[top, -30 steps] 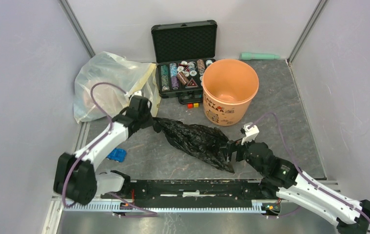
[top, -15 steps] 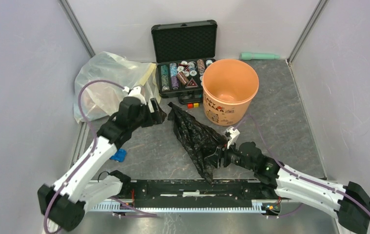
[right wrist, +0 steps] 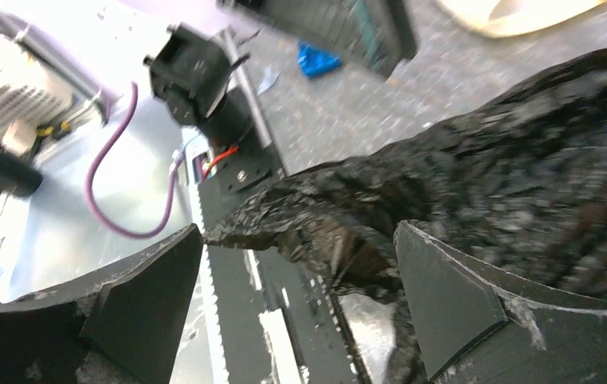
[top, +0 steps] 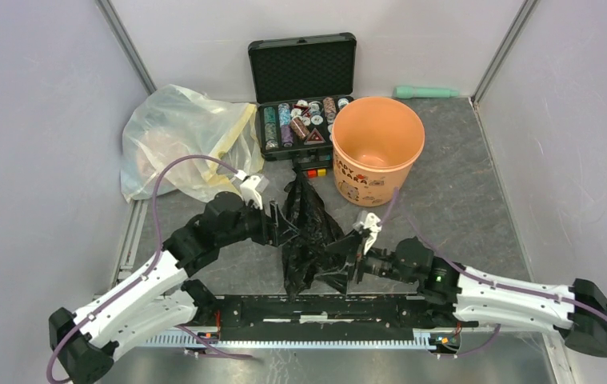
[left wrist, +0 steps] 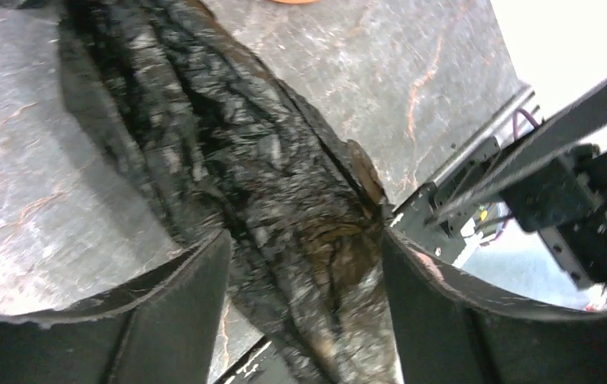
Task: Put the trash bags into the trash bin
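Far left, at ten o'clock on the tabletop [top: 476, 184], the big translucent bag [top: 173, 138] slumps against the wall. Next, the left tool [top: 282, 230] reaches in from eight o'clock, pointing toward three o'clock, right up against the trash bag [top: 306, 232]. The wrist view settles it: its fingers [left wrist: 173, 316] are spread wide, the black plastic runs through the gap between them, and nothing looks pinched. The trash bag itself is dead centre, a crumpled glossy strip running from twelve to six o'clock. Its top tip is close to the black case [top: 303, 84] and its bottom end is near the arms' bases, so it's outside the trash bin [top: 377, 152]. The case stands open at twelve o'clock, with chips [top: 300, 120] in rows and small red and yellow blocks [top: 316, 171] just in front. On the bag's three o'clock side, the right tool [top: 346, 260] points toward nine o'clock. Its fingers [right wrist: 144, 308] gape wide too, a bunched fold of bag between them, and whether they press it I cannot tell. Then the trash bin, upright at one o'clock, just beside the case. Far back, a green cylinder [top: 428, 92] lies along the wall.
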Robot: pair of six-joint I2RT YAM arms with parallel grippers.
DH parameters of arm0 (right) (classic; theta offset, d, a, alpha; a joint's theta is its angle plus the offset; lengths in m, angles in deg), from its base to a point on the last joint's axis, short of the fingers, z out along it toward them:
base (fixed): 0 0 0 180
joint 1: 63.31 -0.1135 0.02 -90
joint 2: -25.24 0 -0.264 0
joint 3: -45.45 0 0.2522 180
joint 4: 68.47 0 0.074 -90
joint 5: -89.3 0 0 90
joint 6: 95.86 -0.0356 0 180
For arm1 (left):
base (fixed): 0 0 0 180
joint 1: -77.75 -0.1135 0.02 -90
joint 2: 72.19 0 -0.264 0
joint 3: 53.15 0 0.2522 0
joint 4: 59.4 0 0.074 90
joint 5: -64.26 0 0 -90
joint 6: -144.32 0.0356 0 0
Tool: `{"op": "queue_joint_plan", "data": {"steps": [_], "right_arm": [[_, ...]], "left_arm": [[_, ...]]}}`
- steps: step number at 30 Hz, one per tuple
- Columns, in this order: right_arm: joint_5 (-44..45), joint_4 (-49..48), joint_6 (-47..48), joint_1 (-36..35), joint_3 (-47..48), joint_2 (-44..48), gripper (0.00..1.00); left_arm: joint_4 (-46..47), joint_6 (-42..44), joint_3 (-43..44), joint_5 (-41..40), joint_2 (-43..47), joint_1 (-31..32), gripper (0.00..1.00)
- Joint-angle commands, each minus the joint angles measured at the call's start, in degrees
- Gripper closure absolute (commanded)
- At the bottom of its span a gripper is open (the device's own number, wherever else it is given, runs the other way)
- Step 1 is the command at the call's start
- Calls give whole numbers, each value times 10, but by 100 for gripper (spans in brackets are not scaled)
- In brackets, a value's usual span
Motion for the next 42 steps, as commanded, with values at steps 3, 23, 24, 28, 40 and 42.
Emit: {"op": "queue_joint_plan", "data": {"steps": [3, 23, 24, 28, 40, 42], "right_arm": [[194, 184, 20, -2, 9, 112, 3], [332, 328, 4, -2, -32, 302, 10], [333, 329, 3, -2, -33, 307, 10], [336, 341, -4, -2, -34, 325, 10], [327, 361, -2, -2, -41, 335, 9], [311, 346, 9, -2, -47, 334, 8]], "left_arm": [[65, 40, 2, -13, -20, 86, 32], [-69, 210, 159, -279, -302, 363, 37], [-71, 209, 161, -287, -315, 364, 37], [-72, 207, 159, -283, -340, 364, 38], [-57, 203, 154, -269, -381, 364, 98], [-57, 197, 152, -291, -360, 364, 98]]}}
